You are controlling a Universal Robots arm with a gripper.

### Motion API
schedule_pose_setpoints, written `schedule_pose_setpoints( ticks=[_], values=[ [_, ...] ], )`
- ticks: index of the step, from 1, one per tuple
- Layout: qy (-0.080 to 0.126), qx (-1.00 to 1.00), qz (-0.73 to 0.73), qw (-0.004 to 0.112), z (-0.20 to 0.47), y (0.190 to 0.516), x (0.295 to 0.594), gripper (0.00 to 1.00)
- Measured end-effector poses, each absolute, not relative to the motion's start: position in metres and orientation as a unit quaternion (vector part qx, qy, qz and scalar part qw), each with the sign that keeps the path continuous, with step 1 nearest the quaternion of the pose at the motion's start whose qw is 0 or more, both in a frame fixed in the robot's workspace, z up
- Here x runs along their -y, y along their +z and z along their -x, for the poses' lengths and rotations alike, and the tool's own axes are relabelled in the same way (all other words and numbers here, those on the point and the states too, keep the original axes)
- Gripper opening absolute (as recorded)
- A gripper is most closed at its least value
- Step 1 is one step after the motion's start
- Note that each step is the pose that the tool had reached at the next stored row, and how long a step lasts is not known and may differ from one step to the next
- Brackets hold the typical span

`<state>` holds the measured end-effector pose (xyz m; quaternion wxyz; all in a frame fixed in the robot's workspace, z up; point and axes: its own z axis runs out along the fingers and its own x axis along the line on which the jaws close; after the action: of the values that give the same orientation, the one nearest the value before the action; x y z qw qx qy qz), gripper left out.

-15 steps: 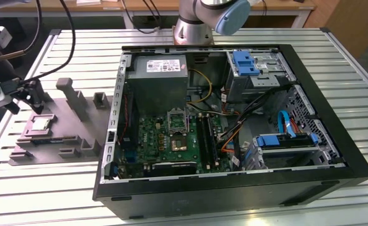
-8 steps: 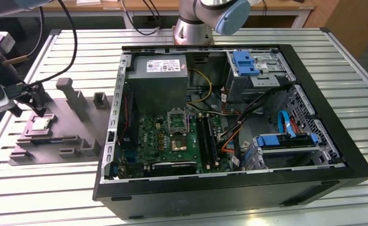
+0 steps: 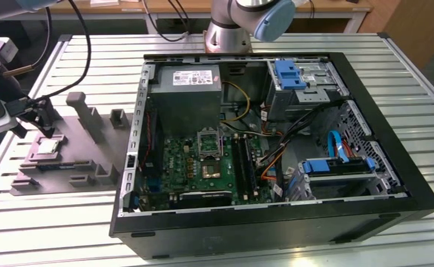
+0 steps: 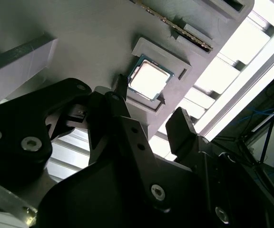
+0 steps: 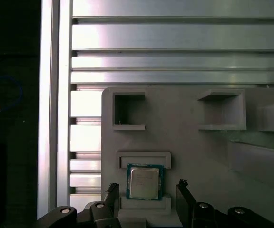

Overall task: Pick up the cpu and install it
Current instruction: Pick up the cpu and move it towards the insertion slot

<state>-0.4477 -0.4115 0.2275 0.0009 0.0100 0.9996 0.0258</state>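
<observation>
At the exterior view's left, the gripper [image 3: 39, 132] hangs just above the cpu [image 3: 50, 146], which lies flat in a shallow square recess of a grey holder plate [image 3: 83, 158] on the slatted aluminium table [image 3: 46, 222]. Both wrist views show the fingers spread apart and grasping nothing. In the first wrist view the gripper [image 5: 148, 202] has one black finger [image 5: 112, 197] on each side of the cpu [image 5: 145, 182], with a gap showing at either edge. In the second wrist view the gripper [image 4: 151, 114] frames the cpu [image 4: 149, 78] likewise, its silvery top facing up. Just beside the holder plate, across the middle of the exterior view, lies an open black computer case [image 3: 276, 231]. Inside it are a grey power supply box [image 3: 187, 83] and a green motherboard [image 3: 201, 167] bearing a metal socket frame [image 3: 209, 143]. Toward the exterior view's right sit blue drive brackets [image 3: 335, 166]. The arm's base [image 3: 228, 28] stands on the table beyond the case.
</observation>
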Motion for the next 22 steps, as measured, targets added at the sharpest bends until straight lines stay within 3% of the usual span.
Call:
schedule_pose_setpoints(
  ticks=[22],
  values=[
    [0.025, -0.999, -0.021, 0.000, 0.448, 0.211, 0.412, 0.59]
  ],
)
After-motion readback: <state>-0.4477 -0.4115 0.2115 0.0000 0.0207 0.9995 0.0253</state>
